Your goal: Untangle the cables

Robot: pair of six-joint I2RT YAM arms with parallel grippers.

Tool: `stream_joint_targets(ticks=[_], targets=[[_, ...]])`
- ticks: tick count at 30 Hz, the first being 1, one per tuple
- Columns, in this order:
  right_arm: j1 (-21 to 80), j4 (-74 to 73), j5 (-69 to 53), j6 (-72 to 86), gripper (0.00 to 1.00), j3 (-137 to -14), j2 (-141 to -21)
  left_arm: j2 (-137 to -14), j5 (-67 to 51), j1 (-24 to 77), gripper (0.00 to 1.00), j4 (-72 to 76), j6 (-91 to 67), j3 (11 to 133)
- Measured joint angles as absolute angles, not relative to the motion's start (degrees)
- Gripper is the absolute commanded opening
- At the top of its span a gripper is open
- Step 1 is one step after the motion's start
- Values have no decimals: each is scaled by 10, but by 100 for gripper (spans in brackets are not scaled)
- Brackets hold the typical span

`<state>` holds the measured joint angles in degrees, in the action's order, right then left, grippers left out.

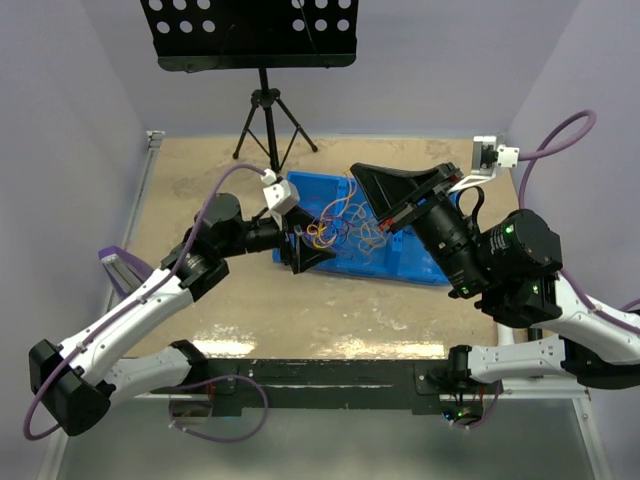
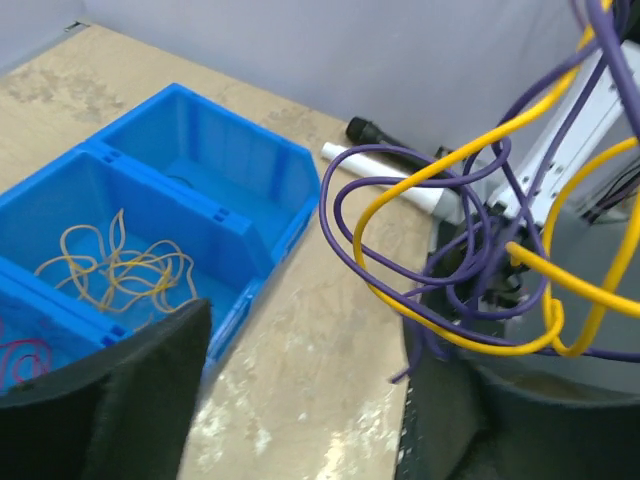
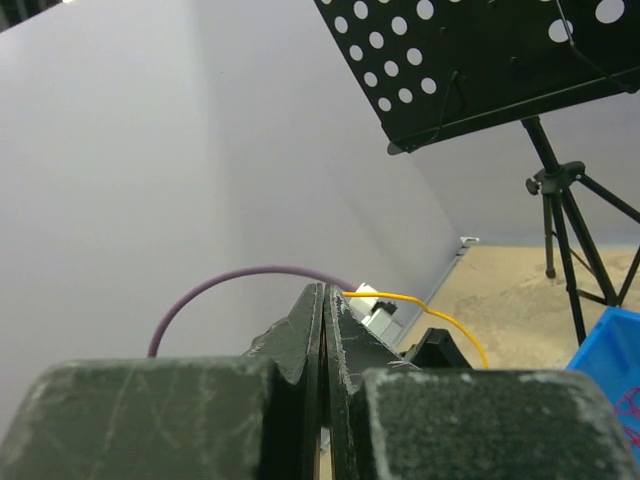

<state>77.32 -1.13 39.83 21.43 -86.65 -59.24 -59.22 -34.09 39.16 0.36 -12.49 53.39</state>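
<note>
The cables [image 1: 338, 228] are a loose tangle of thin yellow, purple and orange wires hanging over the blue bins [image 1: 425, 265] between both grippers. My left gripper [image 1: 308, 252] is open just left of the tangle. In the left wrist view, yellow and purple loops [image 2: 450, 250] hang above and around its right finger [image 2: 470, 420], while the gap between the fingers of my left gripper [image 2: 310, 335] shows bare table. My right gripper [image 1: 362, 176] is raised over the bins, and in its own view the right gripper [image 3: 324, 292] is shut with a yellow wire [image 3: 420, 302] coming out at its tip.
In the left wrist view, one blue bin compartment [image 2: 205, 165] has a dark cable in it, mostly hidden by its wall. Another holds loose orange wires [image 2: 120, 268], and pink wires [image 2: 25, 355] lie in a nearer one. A music stand on a tripod [image 1: 268, 115] stands at the table's back. Purple walls surround the table.
</note>
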Motion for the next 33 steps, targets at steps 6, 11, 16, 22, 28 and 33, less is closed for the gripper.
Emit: stream_joint_targets(ticks=[6, 11, 16, 22, 28, 33], targets=[[773, 5, 392, 219, 0, -867, -592, -603, -394, 373, 0, 62, -193, 534], [773, 9, 392, 220, 0, -867, -592, -600, -438, 371, 0, 96, -208, 534], [773, 9, 392, 221, 0, -866, -592, -592, -474, 371, 0, 103, -209, 534], [773, 9, 393, 220, 0, -867, -592, -581, -496, 371, 0, 94, -181, 533], [773, 1, 407, 209, 0, -867, -579, -558, -484, 370, 0, 11, -74, 515], [773, -15, 439, 190, 0, -880, -555, -537, -444, 370, 0, -101, 88, 483]])
